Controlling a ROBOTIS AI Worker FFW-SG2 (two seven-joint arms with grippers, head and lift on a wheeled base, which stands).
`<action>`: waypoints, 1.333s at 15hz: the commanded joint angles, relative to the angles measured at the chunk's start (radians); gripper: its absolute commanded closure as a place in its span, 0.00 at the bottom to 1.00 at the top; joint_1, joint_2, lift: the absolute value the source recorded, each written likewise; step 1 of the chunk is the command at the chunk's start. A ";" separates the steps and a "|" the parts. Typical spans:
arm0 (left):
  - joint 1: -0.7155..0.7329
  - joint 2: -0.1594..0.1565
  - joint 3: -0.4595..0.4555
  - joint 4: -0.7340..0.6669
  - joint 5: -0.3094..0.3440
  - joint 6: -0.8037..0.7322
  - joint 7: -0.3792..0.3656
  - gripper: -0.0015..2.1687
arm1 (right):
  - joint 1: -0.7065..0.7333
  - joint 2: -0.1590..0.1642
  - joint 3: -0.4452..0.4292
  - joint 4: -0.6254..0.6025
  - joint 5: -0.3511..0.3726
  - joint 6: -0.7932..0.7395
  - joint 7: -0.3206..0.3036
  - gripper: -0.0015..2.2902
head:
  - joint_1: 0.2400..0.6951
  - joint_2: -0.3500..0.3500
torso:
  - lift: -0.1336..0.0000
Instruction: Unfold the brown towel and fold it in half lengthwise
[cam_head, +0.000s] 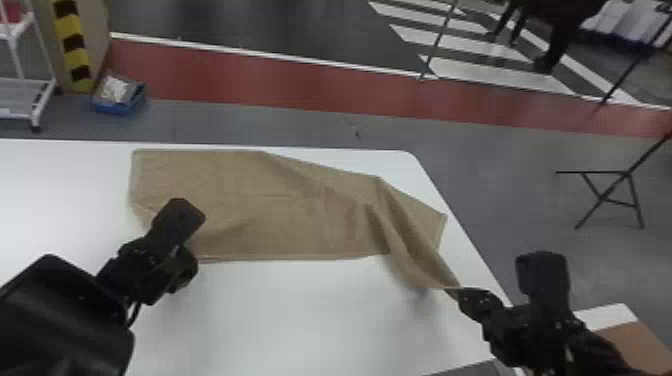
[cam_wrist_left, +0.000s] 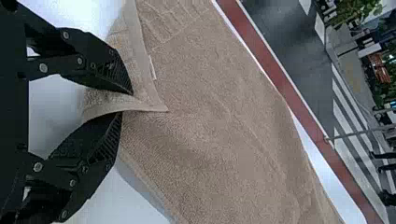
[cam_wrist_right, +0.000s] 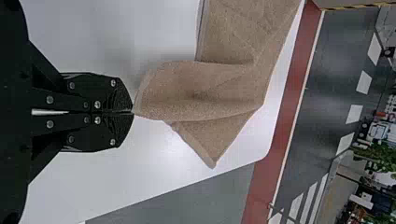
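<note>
A brown towel (cam_head: 300, 220) lies across the tabletop (cam_head: 280, 310), from left of centre to the right of the head view, part flat and part rumpled. At its lower left edge, my left tool (cam_head: 189, 260) sits with its fingers apart, a turned-over flap of cloth between them; a small pale tag (cam_wrist_left: 152, 67) shows beside the hem in the left wrist view. At lower right, my right tool (cam_head: 459, 291) pinches a corner tip, fingers closed together, the fabric drawn toward it in deep folds above a soft shadow. Another corner of the towel points toward the tabletop's right edge. Beyond the tabletop, a red floor band (cam_head: 300, 85) crosses the upper frame. A blue bin (cam_head: 115, 106) rests on the floor at upper left, near a yellow-and-black striped post (cam_head: 75, 47) and a white cart (cam_head: 17, 82).
</note>
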 joint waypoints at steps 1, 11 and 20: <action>0.009 0.003 0.031 -0.017 0.014 0.002 -0.001 0.33 | -0.001 0.000 -0.001 0.000 0.000 0.000 0.000 0.74 | 1.00 0.00 | 0.08; 0.202 0.074 0.304 -0.266 0.132 0.021 -0.026 0.33 | -0.003 0.001 0.005 0.000 0.000 -0.028 0.020 0.74 | 1.00 0.07 | 0.08; 0.236 0.089 0.399 -0.275 0.166 0.015 -0.119 0.77 | 0.009 0.011 -0.009 -0.001 0.001 -0.061 0.020 0.74 | 1.00 0.11 | 0.08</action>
